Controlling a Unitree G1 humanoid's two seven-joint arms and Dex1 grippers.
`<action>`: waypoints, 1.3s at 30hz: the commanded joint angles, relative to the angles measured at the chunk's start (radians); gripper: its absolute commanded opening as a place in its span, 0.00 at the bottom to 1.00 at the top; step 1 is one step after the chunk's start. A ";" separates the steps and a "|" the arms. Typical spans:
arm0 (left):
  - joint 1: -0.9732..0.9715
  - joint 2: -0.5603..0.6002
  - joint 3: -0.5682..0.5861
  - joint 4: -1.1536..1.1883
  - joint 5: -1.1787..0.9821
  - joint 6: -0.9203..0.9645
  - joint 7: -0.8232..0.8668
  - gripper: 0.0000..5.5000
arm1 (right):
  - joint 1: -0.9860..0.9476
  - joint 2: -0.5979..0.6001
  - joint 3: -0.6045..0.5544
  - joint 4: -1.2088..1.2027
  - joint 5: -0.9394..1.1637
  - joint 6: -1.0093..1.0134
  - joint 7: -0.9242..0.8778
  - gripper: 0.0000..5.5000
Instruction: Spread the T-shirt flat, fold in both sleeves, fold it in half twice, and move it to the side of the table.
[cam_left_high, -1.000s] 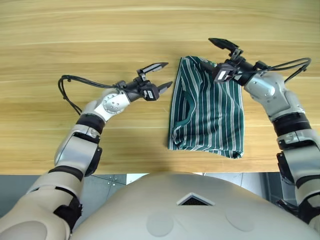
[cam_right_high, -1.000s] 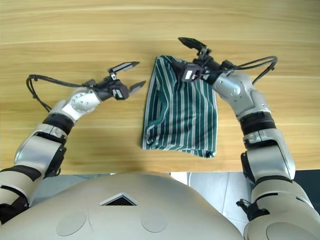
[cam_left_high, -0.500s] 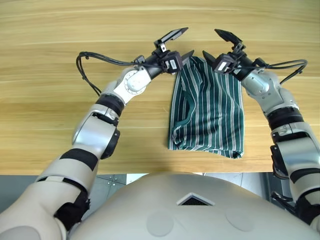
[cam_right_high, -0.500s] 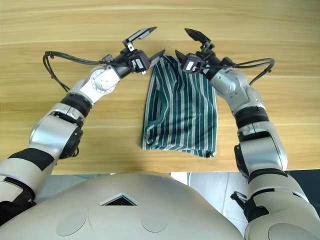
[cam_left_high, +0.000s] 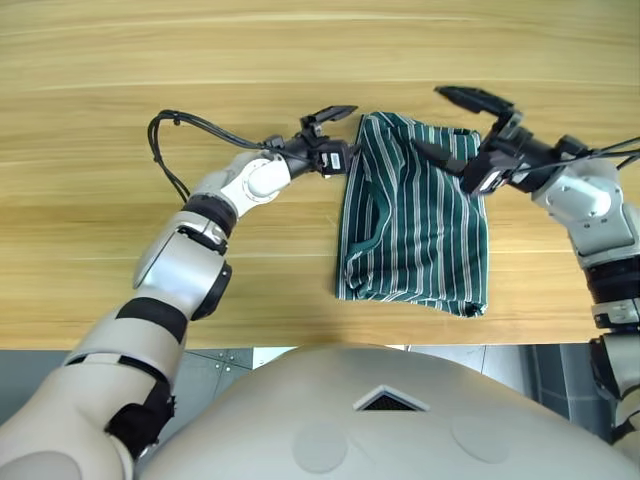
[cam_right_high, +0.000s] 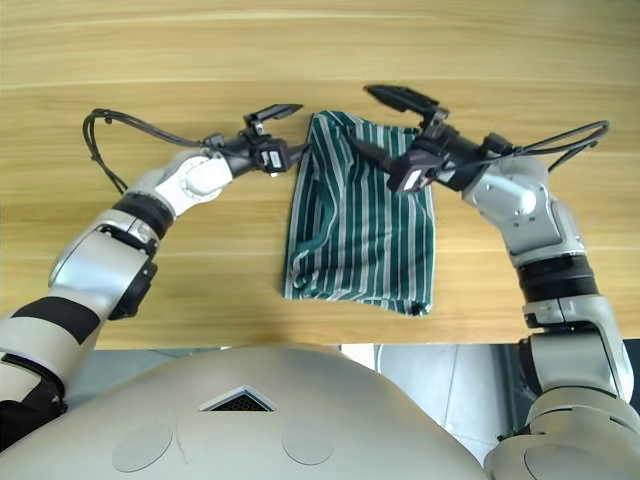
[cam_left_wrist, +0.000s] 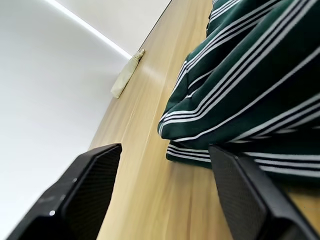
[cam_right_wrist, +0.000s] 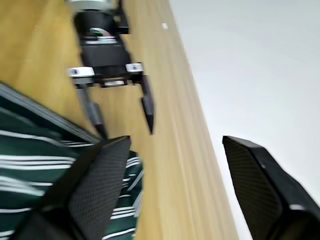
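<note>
1. Well, the left gripper (cam_left_high: 342, 138) sits low at the far left corner of the T-shirt (cam_left_high: 415, 225). Its fingers are apart and grip nothing, and the cloth's edge lies just beside one of them.
2. The right gripper (cam_left_high: 452, 125) is at the far right corner, fingers spread wide and empty. Its lower finger hangs over the stripes, well clear of the cloth.
3. The T-shirt, dark green with white stripes, lies folded into a narrow oblong on the wooden table (cam_left_high: 200, 50). It sits between the two arms, near the table's near edge.
</note>
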 joint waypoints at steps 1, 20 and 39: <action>-0.002 0.010 -0.013 -0.003 0.009 0.034 -0.022 0.59 | 0.104 -0.017 0.068 -0.063 -0.084 0.042 0.081 0.61; 0.081 0.063 0.034 -0.206 -0.218 -0.119 -0.312 0.59 | 0.204 0.020 0.134 -0.110 -0.188 0.096 0.118 0.61; -0.073 -0.007 -0.008 -0.003 -0.023 0.107 -0.099 0.59 | 0.156 0.063 0.172 -0.043 -0.206 0.074 0.097 0.61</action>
